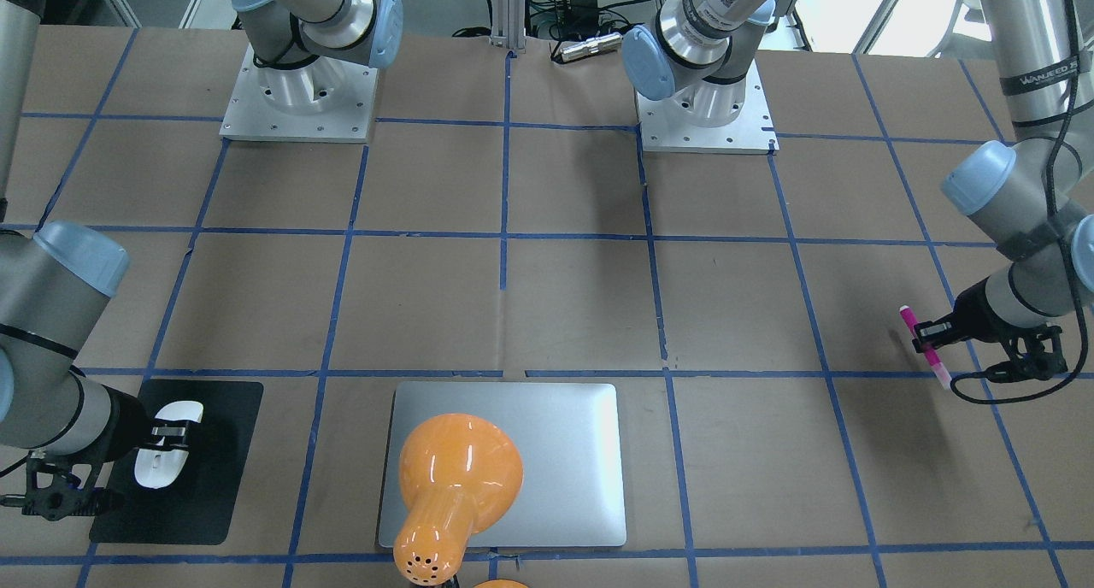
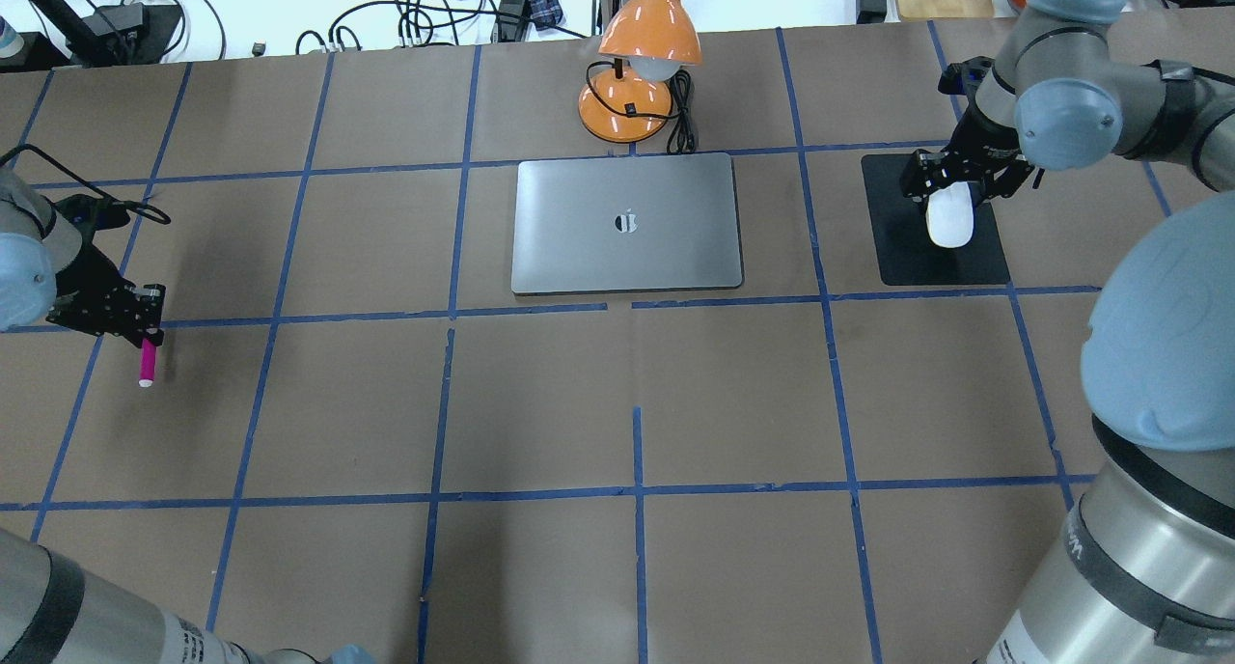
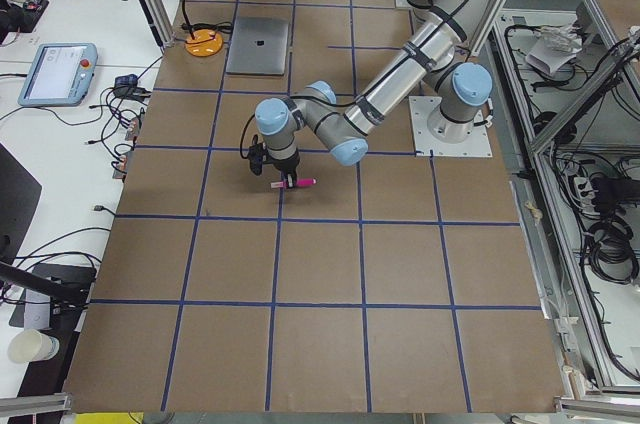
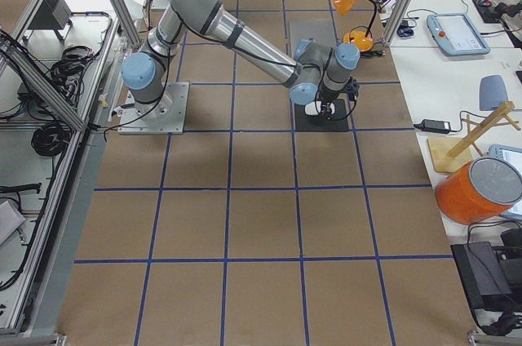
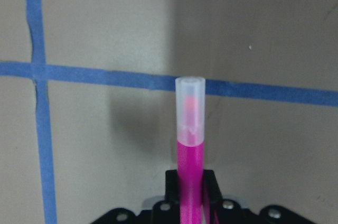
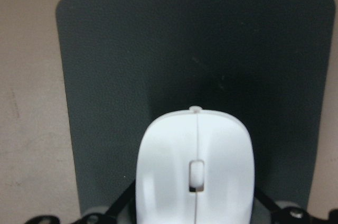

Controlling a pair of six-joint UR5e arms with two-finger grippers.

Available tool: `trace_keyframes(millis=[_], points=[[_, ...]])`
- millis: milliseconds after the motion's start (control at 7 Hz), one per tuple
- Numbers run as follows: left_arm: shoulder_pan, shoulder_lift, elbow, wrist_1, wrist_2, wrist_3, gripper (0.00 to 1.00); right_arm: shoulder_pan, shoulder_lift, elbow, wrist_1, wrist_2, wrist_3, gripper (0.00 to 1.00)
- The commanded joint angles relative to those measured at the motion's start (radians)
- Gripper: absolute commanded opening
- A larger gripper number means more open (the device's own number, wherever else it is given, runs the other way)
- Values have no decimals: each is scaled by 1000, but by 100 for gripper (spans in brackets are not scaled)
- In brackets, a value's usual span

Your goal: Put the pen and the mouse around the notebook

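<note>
My left gripper (image 2: 150,334) is shut on the pink pen (image 2: 148,363), which hangs slightly above the table far to the left of the notebook (image 2: 627,259). The left wrist view shows the pen (image 5: 190,150) sticking out from the fingers with its pale end forward. On the opposite side, my right gripper (image 2: 950,186) is shut on the white mouse (image 2: 950,222) over a black pad (image 2: 974,263), right of the notebook. I cannot tell whether the mouse (image 6: 195,166) touches the pad. The silver-grey notebook (image 1: 573,468) lies flat and closed.
An orange desk lamp (image 2: 642,37) stands just beyond the notebook's far edge, and its head (image 1: 457,468) covers part of the notebook in the front-facing view. Cables lie along the far table edge. The two arm bases (image 1: 299,101) are bolted on the robot's side.
</note>
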Motion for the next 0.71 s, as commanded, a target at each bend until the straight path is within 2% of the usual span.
trace_keyframes(millis=[0, 143, 286, 571], points=[[-146, 28, 77, -88, -6, -319, 0, 3, 38, -25, -10, 1, -2, 100], [-203, 32, 77, -90, -82, -475, 0, 3, 35, -40, 5, -4, 1, 100], [-265, 32, 80, -88, -91, -586, 0, 18, 27, -80, 11, -8, 4, 100], [-413, 33, 76, -79, -98, -961, 0, 45, -41, -204, 218, -11, 9, 100]])
